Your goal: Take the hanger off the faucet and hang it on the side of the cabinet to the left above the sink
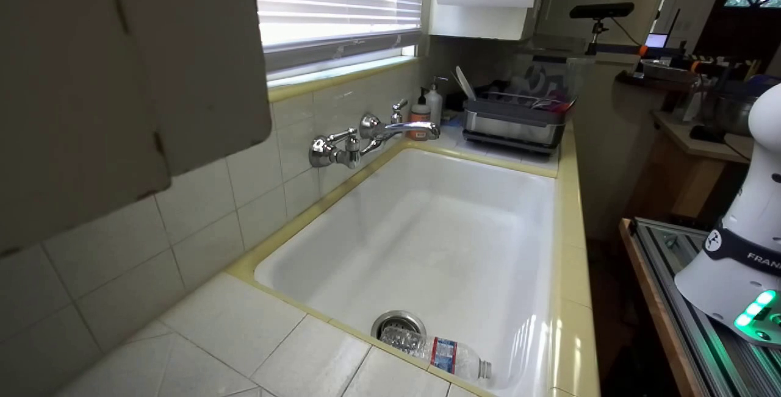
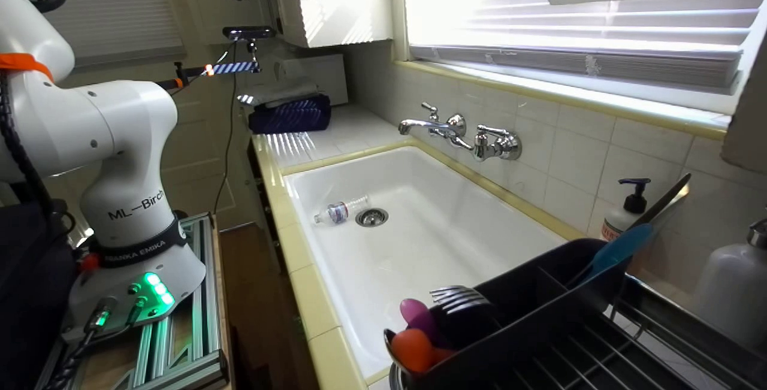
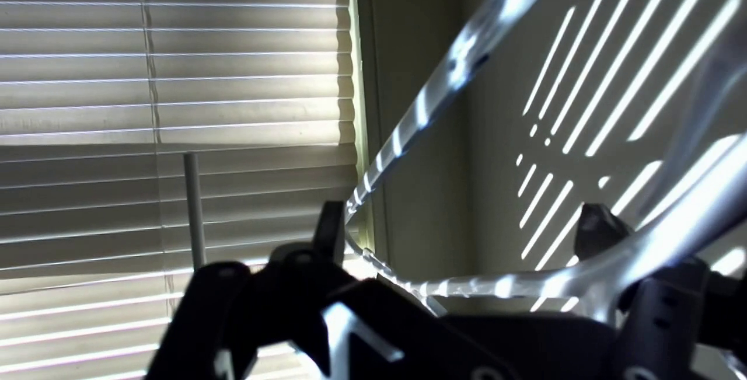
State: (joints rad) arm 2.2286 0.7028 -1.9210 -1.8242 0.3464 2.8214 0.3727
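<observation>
Presently, pale hanger [image 3: 421, 108] is crossing in front of the edge of the blinds [image 3: 251, 88], narrow corner pointing at it, long axis running away from it; gripper [image 3: 465, 225], fingers [image 3: 331, 231] are standing wide apart, straddling that edge, contact with hanger uncertain

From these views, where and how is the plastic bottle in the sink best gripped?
I'd take the bottle around its label, coming down from above and closing across its width. It lies on its side, so the long round body likely suits a grip at the middle, and the walls of the sink would probably hinder a low sideways approach.
</observation>
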